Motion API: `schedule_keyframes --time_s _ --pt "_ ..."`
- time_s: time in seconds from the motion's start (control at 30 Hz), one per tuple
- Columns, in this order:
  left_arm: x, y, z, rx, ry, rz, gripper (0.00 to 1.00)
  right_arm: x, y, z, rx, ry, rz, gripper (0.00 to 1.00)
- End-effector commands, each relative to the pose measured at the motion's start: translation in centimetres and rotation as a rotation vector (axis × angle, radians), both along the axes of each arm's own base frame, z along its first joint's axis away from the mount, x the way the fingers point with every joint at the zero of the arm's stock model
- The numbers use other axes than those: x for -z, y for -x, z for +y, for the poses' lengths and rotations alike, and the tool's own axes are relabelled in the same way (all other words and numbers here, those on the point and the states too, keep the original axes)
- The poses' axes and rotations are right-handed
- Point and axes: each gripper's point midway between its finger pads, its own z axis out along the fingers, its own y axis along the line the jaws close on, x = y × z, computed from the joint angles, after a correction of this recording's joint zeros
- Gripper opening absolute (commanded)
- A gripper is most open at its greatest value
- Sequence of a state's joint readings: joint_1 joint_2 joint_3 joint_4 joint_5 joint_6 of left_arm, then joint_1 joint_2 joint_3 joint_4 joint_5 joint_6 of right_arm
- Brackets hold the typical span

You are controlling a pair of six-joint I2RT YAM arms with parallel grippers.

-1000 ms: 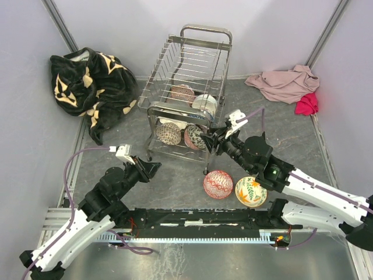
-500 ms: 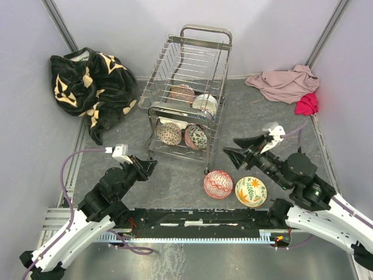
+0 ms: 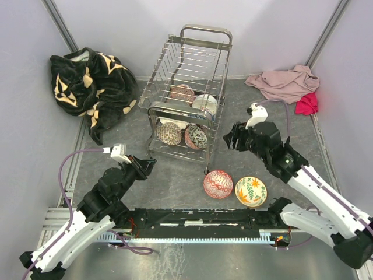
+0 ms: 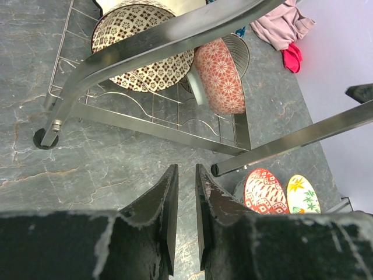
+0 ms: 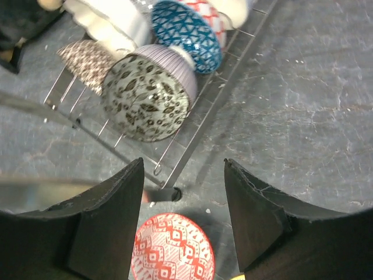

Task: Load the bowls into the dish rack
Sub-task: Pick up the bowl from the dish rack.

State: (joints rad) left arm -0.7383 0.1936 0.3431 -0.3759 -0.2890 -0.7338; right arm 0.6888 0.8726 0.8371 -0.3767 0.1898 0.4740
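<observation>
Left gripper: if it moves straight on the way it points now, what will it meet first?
Probably the grey table just short of the dish rack, as the left gripper tilts down. Depth is unclear; the rack's bottom rail could come first.

Grey marbled tabletop [image 3: 175, 175] sitting boxed in by pale lilac walls [image 3: 134, 29].
Soft, even light is falling across the veined surface, leaving only faint shadows. Metal posts [image 3: 58, 23] are running up the two far corners where the wall panels are meeting. A black blanket [image 3: 87, 87] with tan markings is lying heaped in the far left corner; a pink cloth [image 3: 285, 84] and a red cloth [image 3: 307, 105] are lying crumpled side by side at the far right. A metal rail [image 3: 58, 219] is running along the near edge.
</observation>
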Motion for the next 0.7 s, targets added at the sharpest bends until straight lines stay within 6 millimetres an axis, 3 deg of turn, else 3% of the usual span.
schedule_keyframes --time_s 0.0,0.3,0.67 --pt "-2.9 -0.1 0.1 -0.024 0.084 -0.047 0.24 -2.7 -1.8 2.3 -0.079 -0.216 0.056 0.64" --pt "-2.6 -0.1 0.3 -0.028 0.084 -0.044 0.25 -0.4 -3.4 8.8 -0.341 -0.318 0.171 0.59" --pt "-2.3 -0.4 0.1 -0.034 0.078 -0.037 0.26 2.7 -4.9 12.5 -0.436 -0.275 0.157 0.58"
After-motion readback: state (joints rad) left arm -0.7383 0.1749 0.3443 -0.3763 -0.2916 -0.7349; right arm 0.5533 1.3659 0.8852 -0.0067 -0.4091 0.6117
